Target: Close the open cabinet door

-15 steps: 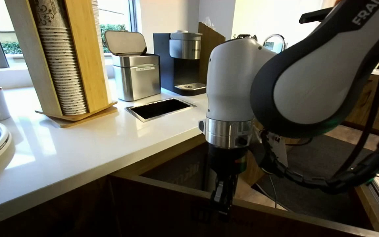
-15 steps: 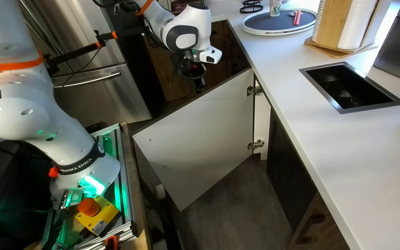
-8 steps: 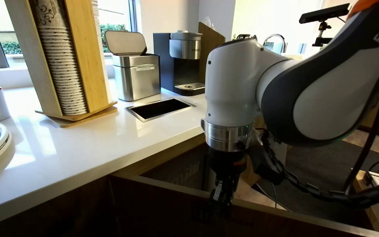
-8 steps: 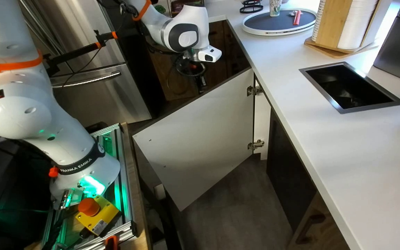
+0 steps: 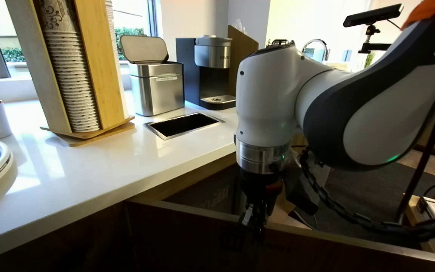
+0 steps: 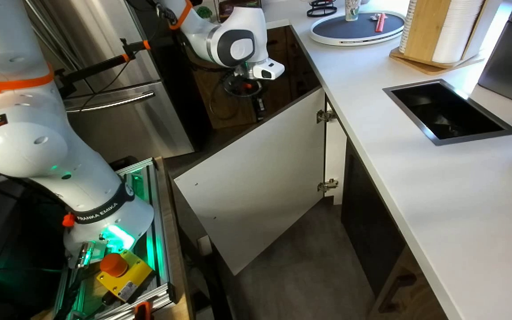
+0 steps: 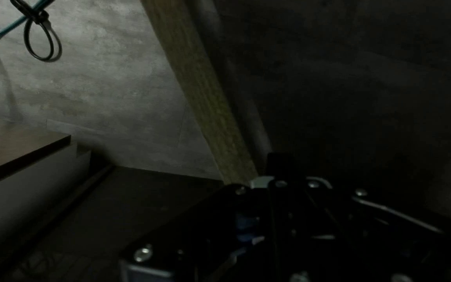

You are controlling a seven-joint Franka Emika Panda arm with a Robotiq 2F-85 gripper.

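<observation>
One flat, pale-faced door (image 6: 256, 182) stands open in an exterior view, free end pointing left; behind it hangs the black claw (image 7: 281, 163), clenched together; the door's long top edge slants up to metal hinges (image 6: 326, 116) below the smooth white desk (image 6: 451, 204).

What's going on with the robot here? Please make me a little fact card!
Job: close the cabinet door, which stands open, white inside
Worker: gripper, down past the top edge, on the door's brown outer side
Touching: can't tell
Where: by the edge of a white counter
On top: coffee machine, stacked cups, metal bin with lid up
Built in: metal-rimmed opening
</observation>
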